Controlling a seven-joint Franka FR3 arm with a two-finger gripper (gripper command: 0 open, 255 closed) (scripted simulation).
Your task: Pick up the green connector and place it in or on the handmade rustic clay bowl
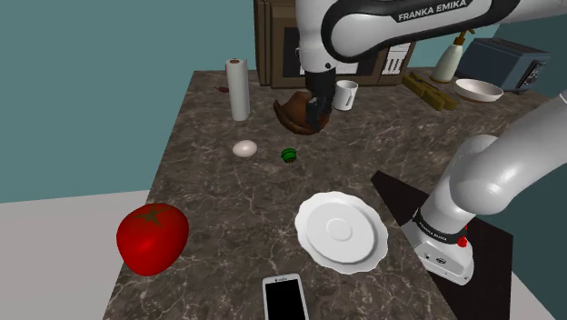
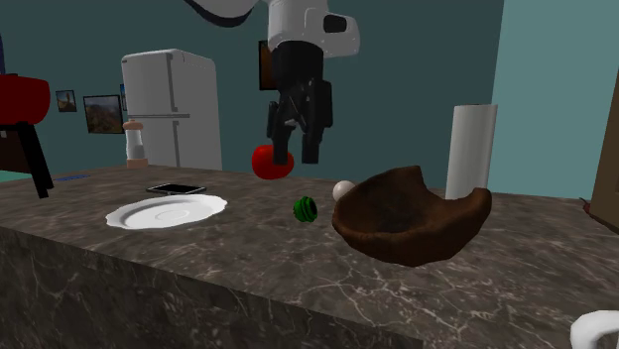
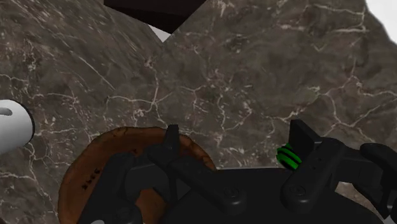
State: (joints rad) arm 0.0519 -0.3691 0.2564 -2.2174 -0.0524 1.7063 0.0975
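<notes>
The green connector (image 1: 289, 155) is a small ribbed green piece lying on the dark marble table, between the egg and the plate. In the second exterior view the connector (image 2: 306, 208) rests just left of the brown clay bowl (image 2: 412, 218). My gripper (image 2: 296, 149) hangs open and empty well above the table, over the near edge of the bowl (image 1: 295, 111). In the wrist view my gripper (image 3: 235, 137) stands open; the connector (image 3: 287, 156) peeks out beside one finger, partly hidden, and the bowl (image 3: 108, 159) lies under the other finger.
A paper towel roll (image 1: 239, 89), a white mug (image 1: 345, 94) and an egg (image 1: 244, 148) stand near the bowl. A white plate (image 1: 341, 229), a phone (image 1: 285, 297) and a big tomato (image 1: 152, 238) lie toward the shoulder view's bottom edge. A cabinet rises behind the table.
</notes>
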